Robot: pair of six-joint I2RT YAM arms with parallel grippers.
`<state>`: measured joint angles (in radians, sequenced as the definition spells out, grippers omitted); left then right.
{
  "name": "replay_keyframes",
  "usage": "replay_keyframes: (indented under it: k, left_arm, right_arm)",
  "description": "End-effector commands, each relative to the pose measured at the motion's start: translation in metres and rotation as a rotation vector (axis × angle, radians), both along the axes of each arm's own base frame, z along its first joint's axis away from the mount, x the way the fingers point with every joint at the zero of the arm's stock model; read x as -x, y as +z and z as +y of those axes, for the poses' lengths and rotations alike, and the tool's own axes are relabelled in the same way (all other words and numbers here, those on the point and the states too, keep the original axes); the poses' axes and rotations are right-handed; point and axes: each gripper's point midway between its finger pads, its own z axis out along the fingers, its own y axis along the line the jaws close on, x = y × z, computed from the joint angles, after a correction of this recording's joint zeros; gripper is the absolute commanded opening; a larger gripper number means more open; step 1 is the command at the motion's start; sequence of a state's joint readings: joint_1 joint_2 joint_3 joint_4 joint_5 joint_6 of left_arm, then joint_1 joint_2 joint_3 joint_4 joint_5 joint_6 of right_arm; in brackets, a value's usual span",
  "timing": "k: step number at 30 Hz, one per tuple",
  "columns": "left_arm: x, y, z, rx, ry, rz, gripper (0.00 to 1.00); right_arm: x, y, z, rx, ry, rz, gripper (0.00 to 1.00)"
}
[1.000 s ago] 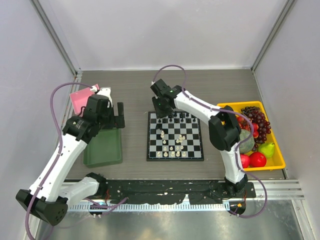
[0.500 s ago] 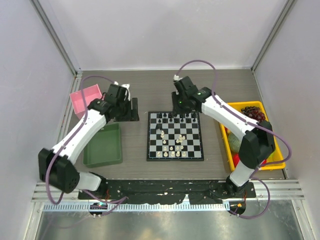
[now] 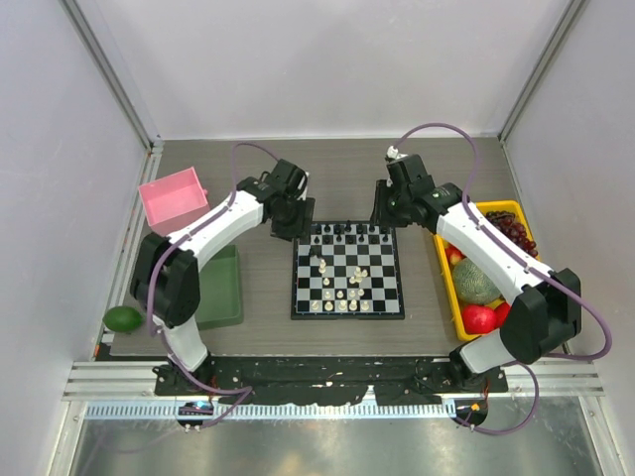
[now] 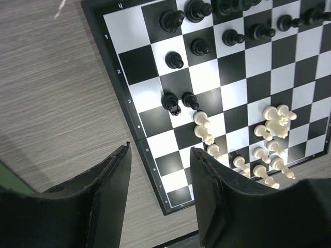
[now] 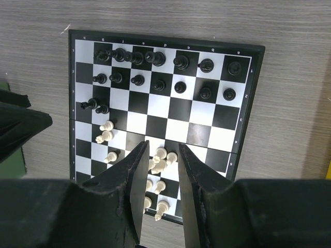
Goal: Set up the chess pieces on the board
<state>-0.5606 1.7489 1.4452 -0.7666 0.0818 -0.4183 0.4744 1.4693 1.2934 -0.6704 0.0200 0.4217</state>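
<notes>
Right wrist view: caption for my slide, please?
Open right pincer hovers above the board, black pieces far, cream pieces clustered near.

A robotics laboratory test cell was indicated. A grey wood-grain tabletop (image 3: 268,288) was enclosed by plain white wall panels (image 3: 327,59) held in bare aluminium corner posts (image 3: 109,74). A white-and-black jointed left arm (image 3: 213,223) and a matching right arm (image 3: 486,248) were bolted to a slotted aluminium rail (image 3: 556,375), with purple cables (image 3: 437,129) looped above. Staged props were laid out: a black-and-white checkered chessboard (image 3: 347,316), a yellow plastic fruit tray (image 3: 501,206), a dark green tray (image 3: 223,297) and a pink box (image 3: 171,196).
</notes>
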Motion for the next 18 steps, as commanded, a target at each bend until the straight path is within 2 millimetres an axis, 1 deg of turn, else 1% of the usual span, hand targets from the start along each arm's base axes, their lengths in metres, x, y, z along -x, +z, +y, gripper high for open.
replay_keyframes:
  k: [1,2,3,9,14,18]
  left_arm:
    - [-0.003,-0.002,-0.023,0.046,-0.014,0.005,0.54]
    - [-0.002,-0.005,-0.026,0.038,-0.017,0.007,0.54]
    - [-0.002,-0.011,-0.029,0.028,-0.017,0.014,0.54]
    - [-0.008,-0.034,-0.029,-0.015,0.015,0.038,0.49]
    - [-0.015,-0.045,-0.032,-0.034,0.031,0.050,0.45]
    - [-0.022,-0.047,-0.032,-0.049,0.038,0.040,0.44]
  right_arm:
    - [-0.005,0.009,-0.002,-0.030,-0.014,-0.041,0.35]
    - [-0.006,0.010,-0.003,-0.030,-0.016,-0.043,0.35]
    - [-0.003,0.009,0.002,-0.049,0.010,-0.028,0.35]
    - [-0.004,0.010,-0.001,-0.046,0.011,-0.035,0.35]
    - [-0.002,0.006,-0.004,-0.038,0.011,-0.029,0.35]
    - [-0.001,0.002,-0.004,-0.036,0.013,-0.016,0.35]
